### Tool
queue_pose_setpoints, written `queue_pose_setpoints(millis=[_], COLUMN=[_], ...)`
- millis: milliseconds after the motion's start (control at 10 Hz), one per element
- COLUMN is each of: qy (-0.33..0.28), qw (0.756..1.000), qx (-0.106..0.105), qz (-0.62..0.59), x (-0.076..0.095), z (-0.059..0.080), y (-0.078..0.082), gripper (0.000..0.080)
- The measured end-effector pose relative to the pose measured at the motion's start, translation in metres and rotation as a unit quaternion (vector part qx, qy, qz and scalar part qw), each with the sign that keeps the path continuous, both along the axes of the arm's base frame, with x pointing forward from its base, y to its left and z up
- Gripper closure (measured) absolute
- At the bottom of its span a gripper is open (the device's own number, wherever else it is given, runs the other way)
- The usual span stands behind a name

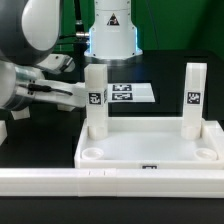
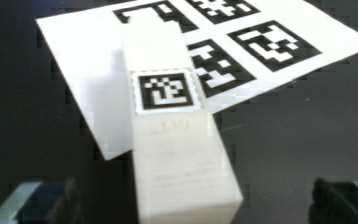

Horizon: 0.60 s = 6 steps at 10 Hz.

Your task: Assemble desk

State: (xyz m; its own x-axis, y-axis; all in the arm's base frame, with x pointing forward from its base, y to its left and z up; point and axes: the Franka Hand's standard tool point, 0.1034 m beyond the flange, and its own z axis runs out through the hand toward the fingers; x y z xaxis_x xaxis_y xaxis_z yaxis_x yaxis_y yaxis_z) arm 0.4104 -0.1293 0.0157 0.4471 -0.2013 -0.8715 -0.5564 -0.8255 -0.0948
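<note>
The fingers (image 2: 44,202) stand wide apart on either side of a leg (image 2: 172,150) lying on the table, holding nothing. Their tips are cut off, and the leg hides part of the marker board (image 2: 265,45).

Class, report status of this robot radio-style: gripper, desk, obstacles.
Gripper open, astride leg on exterior view's left. Second leg upright at far corner of tabletop; near sockets empty. No obstruction seen.

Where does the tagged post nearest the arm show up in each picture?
Exterior view: leg stands at the tabletop's far corner, on the exterior view's left.
Wrist view: a different leg, lying on the table, filling the middle.
Shared landmark: marker board just behind it.
</note>
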Motion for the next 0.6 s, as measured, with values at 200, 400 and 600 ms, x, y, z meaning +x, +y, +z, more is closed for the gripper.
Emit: queue_pose_setpoints(millis=[200, 400, 600], qy=[0.009, 0.011, 0.013], qw=[1.000, 1.000, 1.000], qx=[-0.010, -0.011, -0.012], qz=[0.000, 0.001, 0.000], x=[-0.0026, -0.0040, -0.0047], z=[-0.0020, -0.0024, -0.0027], y=[0.0009, 0.0017, 0.0021], gripper=[0.0151, 0.0151, 0.0411])
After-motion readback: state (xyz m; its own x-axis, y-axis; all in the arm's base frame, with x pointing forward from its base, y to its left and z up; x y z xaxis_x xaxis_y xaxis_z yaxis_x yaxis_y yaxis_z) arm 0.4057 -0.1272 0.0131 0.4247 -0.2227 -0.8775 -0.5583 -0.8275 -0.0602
